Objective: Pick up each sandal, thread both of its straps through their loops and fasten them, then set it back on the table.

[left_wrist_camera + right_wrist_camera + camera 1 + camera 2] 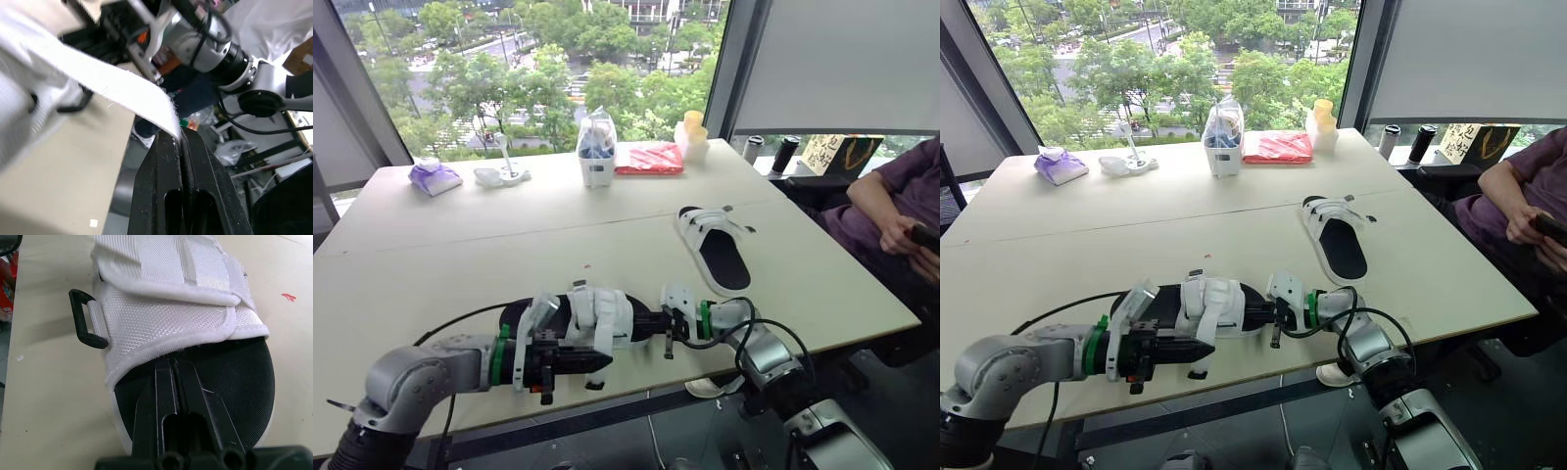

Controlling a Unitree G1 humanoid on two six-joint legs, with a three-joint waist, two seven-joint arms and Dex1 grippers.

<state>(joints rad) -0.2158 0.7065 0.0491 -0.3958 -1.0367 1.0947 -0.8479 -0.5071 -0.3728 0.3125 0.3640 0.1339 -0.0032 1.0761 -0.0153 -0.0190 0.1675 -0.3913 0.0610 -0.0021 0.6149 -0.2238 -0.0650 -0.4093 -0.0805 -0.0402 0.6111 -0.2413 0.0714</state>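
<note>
Both eye views look forward and down from the head across the counter (pixel 460 245) toward the window (pixel 558 69), sharing one scene. The left wrist view looks along the left gripper (pixel 178 133), very near the strap (pixel 98 78) it pinches. The right wrist view looks along the right gripper (pixel 171 363), close over the near sandal (pixel 171 318), which both eye views also show.
</note>
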